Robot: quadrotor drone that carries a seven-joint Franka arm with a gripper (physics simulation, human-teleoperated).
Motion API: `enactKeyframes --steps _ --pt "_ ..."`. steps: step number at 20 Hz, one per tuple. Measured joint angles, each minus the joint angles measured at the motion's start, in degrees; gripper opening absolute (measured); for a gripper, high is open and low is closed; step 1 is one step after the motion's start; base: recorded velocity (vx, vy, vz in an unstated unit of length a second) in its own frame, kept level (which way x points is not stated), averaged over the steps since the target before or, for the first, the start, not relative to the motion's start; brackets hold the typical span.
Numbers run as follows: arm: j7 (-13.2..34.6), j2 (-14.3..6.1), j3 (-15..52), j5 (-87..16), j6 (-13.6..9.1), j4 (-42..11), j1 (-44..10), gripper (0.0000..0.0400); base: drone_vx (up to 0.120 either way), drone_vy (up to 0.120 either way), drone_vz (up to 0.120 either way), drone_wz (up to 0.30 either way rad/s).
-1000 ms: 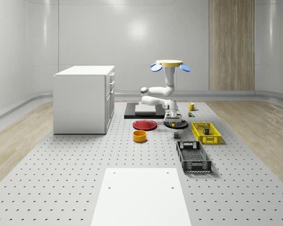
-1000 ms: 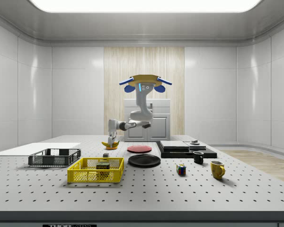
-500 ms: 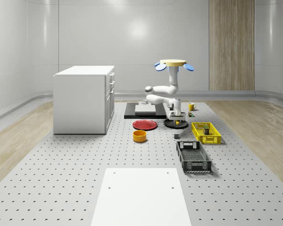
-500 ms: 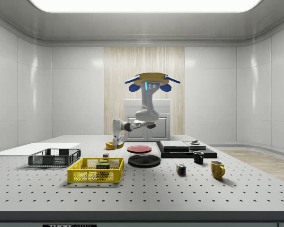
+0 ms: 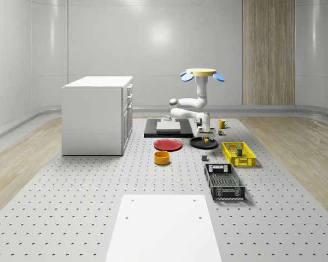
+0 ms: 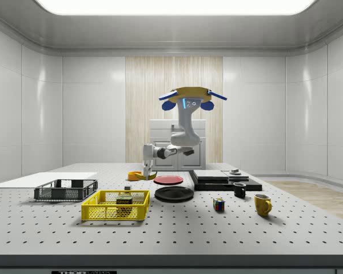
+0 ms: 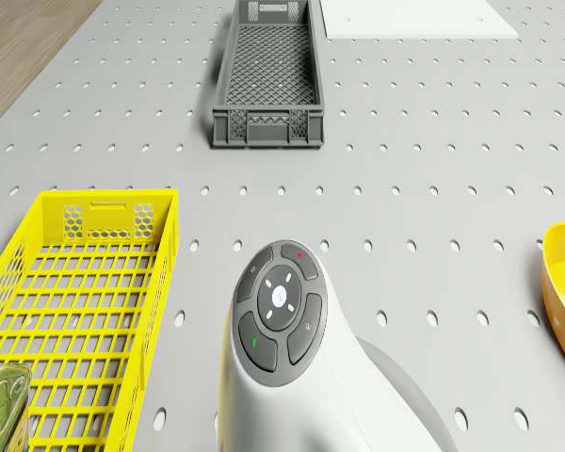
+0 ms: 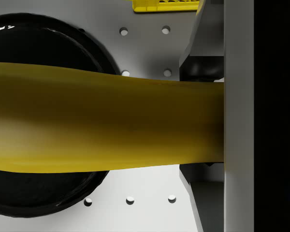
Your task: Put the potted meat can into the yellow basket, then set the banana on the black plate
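Observation:
My drone point(image 5: 201, 73) hovers above the table's far half, the arm bent down beneath it. The gripper point(image 5: 206, 132) is shut on the banana point(image 8: 106, 125), holding it just above the black plate point(image 5: 197, 144). Through the wrist camera the banana lies crosswise between the dark fingers point(image 8: 203, 46), with the black plate point(image 8: 34, 34) right beneath it. The potted meat can point(image 7: 2, 400) lies inside the yellow basket point(image 7: 85, 212). Seen from the side, the gripper point(image 6: 147, 170) hangs behind and left of the plate point(image 6: 174, 193), and the basket point(image 6: 115, 212) stands nearest.
A red plate point(image 5: 168, 144) and an orange bowl point(image 5: 162, 158) lie left of the black plate. A dark crate point(image 5: 224, 182) sits in front of the basket. A white cabinet point(image 5: 97, 114), a dark platform point(image 5: 167, 128), a yellow mug point(image 6: 262, 204), a black mug point(image 6: 239, 189) and a puzzle cube point(image 6: 218, 204) stand around.
The drone and arm have shifted toward the whole-scene view's right with the banana still gripped, bringing it further over the black plate.

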Motion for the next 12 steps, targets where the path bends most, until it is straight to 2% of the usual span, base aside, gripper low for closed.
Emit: enactKeyframes --steps 4,9,12 --pt "0.0 -0.1 0.0 0.0 0.1 0.0 0.0 0.0197 -0.120 0.000 0.000 0.000" --pt "0.1 -0.2 0.0 0.1 0.2 0.0 -0.1 0.0197 -0.120 0.000 -0.112 0.000" --pt "0.1 -0.3 0.0 0.1 0.3 0.0 -0.1 0.0197 -0.120 0.000 0.000 0.000"
